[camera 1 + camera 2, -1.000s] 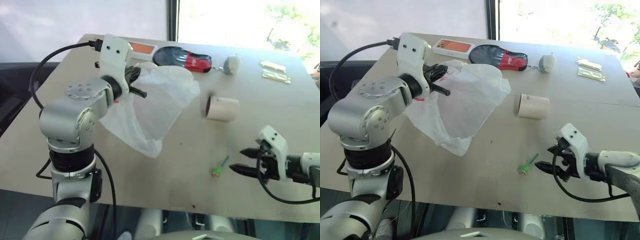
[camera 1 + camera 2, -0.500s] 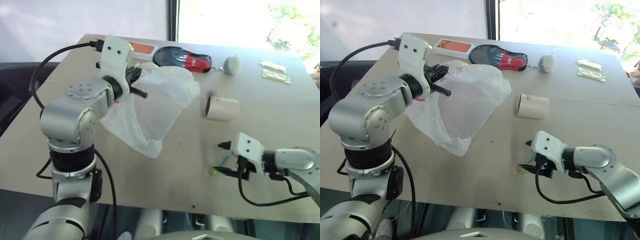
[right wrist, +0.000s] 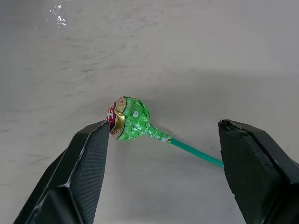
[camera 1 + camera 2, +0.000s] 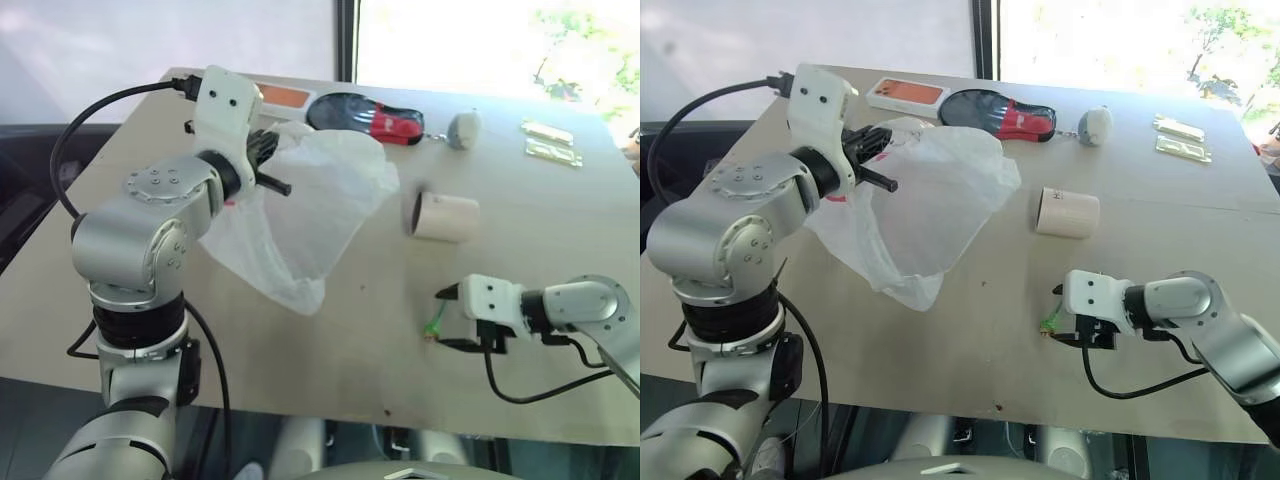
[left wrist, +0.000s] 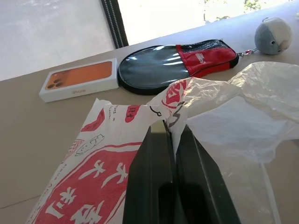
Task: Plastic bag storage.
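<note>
Near right, the right gripper [image 3: 159, 154] gapes wide over a green foil-wrapped lollipop [image 3: 132, 119] on the smooth beige table [image 4: 560, 220], while farther left the left gripper [image 5: 172, 140] pinches the crinkly translucent white red-printed plastic bag [image 4: 305, 205], which hangs below it.

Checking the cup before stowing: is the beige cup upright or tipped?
Tipped. The beige cup lies on its side on the table, its open mouth facing the plastic bag.

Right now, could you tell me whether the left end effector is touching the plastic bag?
Touching. In the left wrist view, the left end effector is shut with the plastic bag pinched between its fingers.
</note>
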You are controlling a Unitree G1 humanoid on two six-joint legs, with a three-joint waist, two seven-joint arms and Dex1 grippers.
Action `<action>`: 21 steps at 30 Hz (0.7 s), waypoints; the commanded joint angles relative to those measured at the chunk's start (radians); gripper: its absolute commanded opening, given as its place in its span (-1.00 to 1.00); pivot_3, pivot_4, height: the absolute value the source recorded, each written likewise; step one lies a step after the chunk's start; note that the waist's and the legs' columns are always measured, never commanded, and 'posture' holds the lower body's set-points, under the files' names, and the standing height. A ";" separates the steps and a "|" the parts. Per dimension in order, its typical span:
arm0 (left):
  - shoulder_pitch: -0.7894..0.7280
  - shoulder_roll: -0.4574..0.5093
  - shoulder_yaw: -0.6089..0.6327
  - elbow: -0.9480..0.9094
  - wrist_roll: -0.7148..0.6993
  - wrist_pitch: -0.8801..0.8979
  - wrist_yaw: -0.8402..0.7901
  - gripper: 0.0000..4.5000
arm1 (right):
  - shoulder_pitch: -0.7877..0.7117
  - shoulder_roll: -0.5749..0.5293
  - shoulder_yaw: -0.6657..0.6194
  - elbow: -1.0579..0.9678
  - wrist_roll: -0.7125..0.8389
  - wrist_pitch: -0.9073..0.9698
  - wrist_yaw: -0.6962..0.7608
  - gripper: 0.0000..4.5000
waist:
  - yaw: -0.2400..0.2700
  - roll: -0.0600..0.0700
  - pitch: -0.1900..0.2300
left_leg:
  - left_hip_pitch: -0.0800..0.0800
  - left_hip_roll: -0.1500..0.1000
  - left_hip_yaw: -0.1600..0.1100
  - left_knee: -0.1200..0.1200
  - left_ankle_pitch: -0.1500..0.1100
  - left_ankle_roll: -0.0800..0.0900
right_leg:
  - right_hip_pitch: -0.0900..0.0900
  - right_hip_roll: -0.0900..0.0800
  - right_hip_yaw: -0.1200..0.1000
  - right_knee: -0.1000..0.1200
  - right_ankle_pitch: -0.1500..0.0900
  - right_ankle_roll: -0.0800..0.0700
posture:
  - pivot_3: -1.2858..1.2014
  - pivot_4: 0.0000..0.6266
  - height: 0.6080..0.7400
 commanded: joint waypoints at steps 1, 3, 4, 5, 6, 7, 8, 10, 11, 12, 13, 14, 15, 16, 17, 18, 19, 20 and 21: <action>-0.008 0.015 0.024 -0.038 0.008 -0.003 0.005 -1.00 | -0.019 -0.026 -0.012 -0.008 -0.006 -0.020 0.049 0.64 | 0.000 0.000 0.000 | 0.000 0.000 0.000 0.000 0.000 0.000 | 0.000 0.000 0.000 0.000 0.000 0.000 | 0.03 -0.52 1.00; -0.004 0.014 0.022 -0.044 0.008 -0.003 0.007 -1.00 | -0.023 -0.044 -0.019 0.002 -0.016 -0.041 0.076 0.64 | 0.000 0.000 0.000 | 0.000 0.000 0.000 0.000 0.000 0.000 | 0.000 0.000 0.000 0.000 0.000 0.000 | 0.03 -0.52 1.00; -0.003 0.012 0.022 -0.047 0.007 -0.002 0.007 -1.00 | -0.023 -0.052 -0.026 0.005 -0.014 -0.045 0.089 0.64 | 0.000 0.000 0.000 | 0.000 0.000 0.000 0.000 0.000 0.000 | 0.000 0.000 0.000 0.000 0.000 0.000 | 0.03 -0.52 1.00; -0.003 0.011 0.022 -0.048 0.007 -0.002 0.008 -1.00 | -0.026 -0.056 -0.031 0.008 -0.012 -0.045 0.096 0.64 | 0.000 0.000 0.000 | 0.000 0.000 0.000 0.000 0.000 0.000 | 0.000 0.000 0.000 0.000 0.000 0.000 | 0.03 -0.52 1.00; -0.003 0.011 0.022 -0.048 0.006 -0.002 0.008 -1.00 | -0.030 -0.061 -0.031 0.012 -0.019 -0.059 0.104 0.64 | 0.000 0.000 0.000 | 0.000 0.000 0.000 0.000 0.000 0.000 | 0.000 0.000 0.000 0.000 0.000 0.000 | 0.03 -0.52 1.00; -0.003 0.012 0.022 -0.047 0.006 -0.003 0.007 -1.00 | -0.034 -0.061 -0.030 0.016 -0.024 -0.069 0.108 0.64 | 0.000 0.000 0.000 | 0.000 0.000 0.000 0.000 0.000 0.000 | 0.000 0.000 0.000 0.000 0.000 0.000 | 0.03 -0.52 1.00; -0.003 0.012 0.022 -0.046 0.007 -0.005 0.007 -1.00 | -0.045 -0.055 -0.023 0.024 -0.034 -0.072 0.106 0.64 | 0.000 0.000 0.000 | 0.000 0.000 0.000 0.000 0.000 0.000 | 0.000 0.000 0.000 0.000 0.000 0.000 | 0.03 -0.52 1.00; -0.001 0.012 0.023 -0.048 0.007 -0.006 0.008 -1.00 | -0.069 -0.034 0.010 0.055 -0.085 -0.119 0.097 0.64 | 0.000 0.000 0.000 | 0.000 0.000 0.000 0.000 0.000 0.000 | 0.000 0.000 0.000 0.000 0.000 0.000 | 0.03 -0.52 1.00; 0.000 0.012 0.023 -0.049 0.008 -0.007 0.008 -1.00 | -0.082 -0.018 0.031 0.073 -0.113 -0.141 0.089 0.64 | -0.001 0.000 0.000 | 0.000 0.000 0.000 0.000 0.000 0.000 | 0.000 0.000 0.000 0.000 0.000 0.000 | 0.03 -0.52 1.00; 0.001 0.012 0.023 -0.051 0.008 -0.008 0.009 -1.00 | -0.092 -0.003 0.048 0.089 -0.137 -0.157 0.082 0.64 | -0.001 0.000 0.000 | 0.000 0.000 0.000 0.000 0.000 0.000 | 0.000 0.000 0.000 0.000 0.000 0.000 | 0.03 -0.52 1.00; 0.002 0.011 0.022 -0.053 0.009 -0.008 0.011 -1.00 | -0.108 0.022 0.066 0.111 -0.166 -0.183 0.068 0.64 | -0.001 0.000 0.000 | 0.000 0.000 0.000 0.000 0.000 0.000 | 0.000 0.000 0.000 0.000 0.000 0.000 | 0.03 -0.52 1.00; 0.005 0.004 0.028 -0.054 0.006 -0.016 0.010 -1.00 | -0.127 0.053 0.084 0.134 -0.187 -0.199 0.056 0.64 | -0.001 0.000 0.000 | 0.000 0.000 0.000 0.000 0.000 0.000 | 0.000 0.000 0.000 0.000 0.000 0.000 | 0.03 -0.52 1.00; 0.005 0.007 0.027 -0.055 0.007 -0.017 0.009 -1.00 | -0.143 0.078 0.100 0.152 -0.204 -0.204 0.049 0.64 | -0.001 0.000 0.000 | 0.000 0.000 0.000 0.000 0.000 0.000 | 0.000 0.000 0.000 0.000 0.000 0.000 | 0.03 -0.52 1.00; 0.006 0.009 0.027 -0.057 0.008 -0.017 0.009 -1.00 | -0.154 0.093 0.118 0.172 -0.225 -0.227 0.051 0.64 | -0.001 0.000 0.000 | 0.000 0.000 0.000 0.000 0.000 0.000 | 0.000 0.000 0.000 0.000 0.000 0.000 | 0.03 -0.52 1.00; 0.006 0.011 0.027 -0.058 0.009 -0.017 0.009 -1.00 | -0.157 0.098 0.133 0.181 -0.237 -0.241 0.066 0.64 | -0.001 0.000 0.000 | 0.000 0.000 0.000 0.000 0.000 0.000 | 0.000 0.000 0.000 0.000 0.000 0.000 | 0.03 -0.52 1.00; 0.006 0.013 0.028 -0.059 0.009 -0.014 0.008 -1.00 | -0.159 0.102 0.145 0.188 -0.246 -0.250 0.077 0.64 | -0.001 0.000 0.000 | 0.000 0.000 0.000 0.001 0.000 0.000 | 0.000 0.000 0.000 0.000 0.000 0.000 | 0.03 -0.52 1.00; 0.007 0.013 0.030 -0.060 0.009 -0.014 0.008 -1.00 | -0.163 0.112 0.153 0.198 -0.254 -0.259 0.080 0.42 | -0.001 0.000 0.000 | 0.000 0.000 0.000 0.000 0.000 0.000 | 0.000 0.000 0.000 0.000 0.000 0.000 | 0.03 -0.52 1.00; 0.007 0.013 0.032 -0.061 0.009 -0.013 0.008 -1.00 | -0.167 0.121 0.157 0.206 -0.259 -0.263 0.080 0.28 | -0.001 0.000 0.000 | 0.000 0.000 0.000 0.001 0.000 0.000 | 0.001 0.000 0.000 0.000 0.000 0.000 | 0.03 -0.52 1.00; 0.008 0.014 0.033 -0.062 0.009 -0.012 0.008 -1.00 | -0.171 0.130 0.163 0.215 -0.262 -0.265 0.082 0.04 | -0.001 0.000 0.000 | 0.000 0.000 0.000 0.001 0.000 0.000 | 0.001 0.000 -0.001 0.000 0.000 0.000 | 0.03 -0.52 1.00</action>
